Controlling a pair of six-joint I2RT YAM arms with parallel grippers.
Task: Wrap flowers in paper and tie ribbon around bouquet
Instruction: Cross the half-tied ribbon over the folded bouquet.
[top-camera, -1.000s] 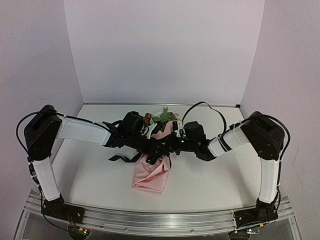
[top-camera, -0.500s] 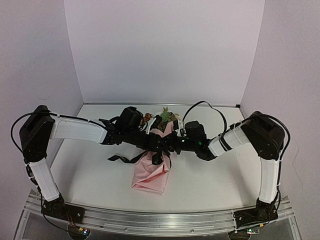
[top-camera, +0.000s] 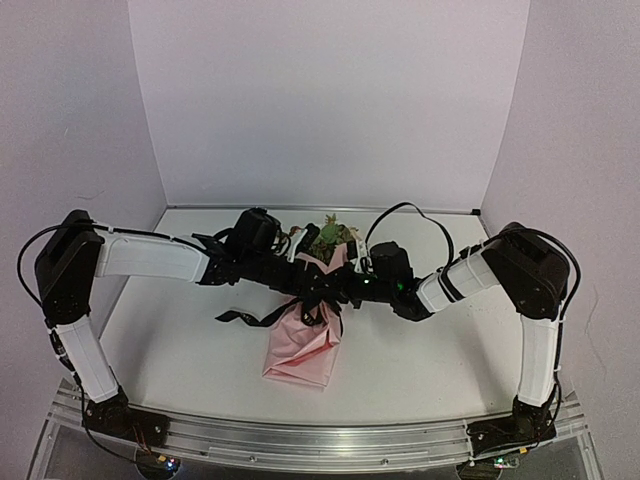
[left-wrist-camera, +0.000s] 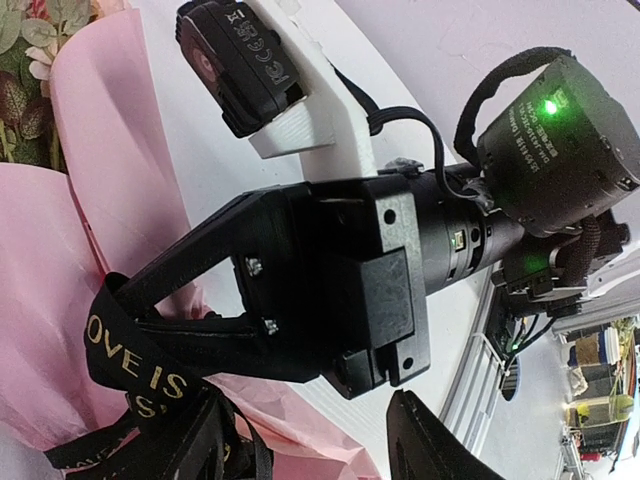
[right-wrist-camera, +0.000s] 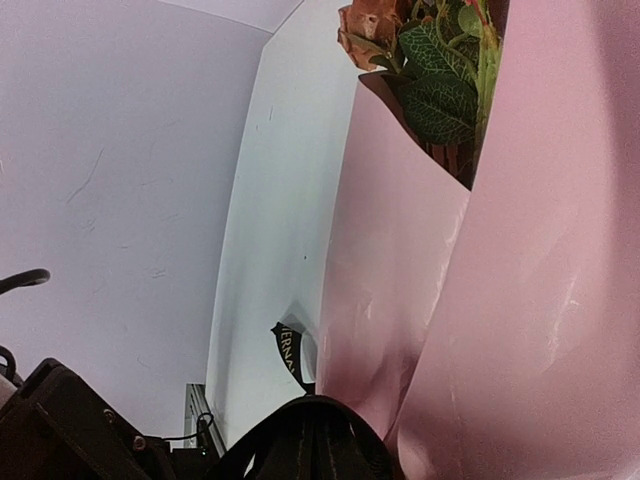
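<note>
A white table (top-camera: 180, 360) is seen from above, boxed in by lilac walls (top-camera: 320, 100) on three sides and edged at the front by a metal rail (top-camera: 320, 440). One bouquet (top-camera: 300, 345) is laid at mid-table, with its narrow end toward the rail and its wide end near the back wall. Bare tabletop is left on both sides of it and in front, with the widest stretches at front left and front right. The middle is crowded by two arms, which reach in from left and right and meet over the bouquet's waist.

One sheet of pink paper (right-wrist-camera: 540, 300) is rolled into a cone, and the flowers (top-camera: 330, 237) are held in it. Green leaves and rose heads are shown at the wide mouth; the stems are hidden inside. One black ribbon (left-wrist-camera: 125, 347) with gold lettering is gathered at the cone's middle, and a loose tail is trailed onto the table to the left of the cone.

The right gripper (top-camera: 337, 290) is closed tight, and a loop of the ribbon is pinched at its fingertips, just beside the paper. The left gripper (top-camera: 298, 280) is held close by on the cone's left side, with a clear gap between its fingers. Ribbon strands are seen beside one finger — whether anything is gripped cannot be told.
</note>
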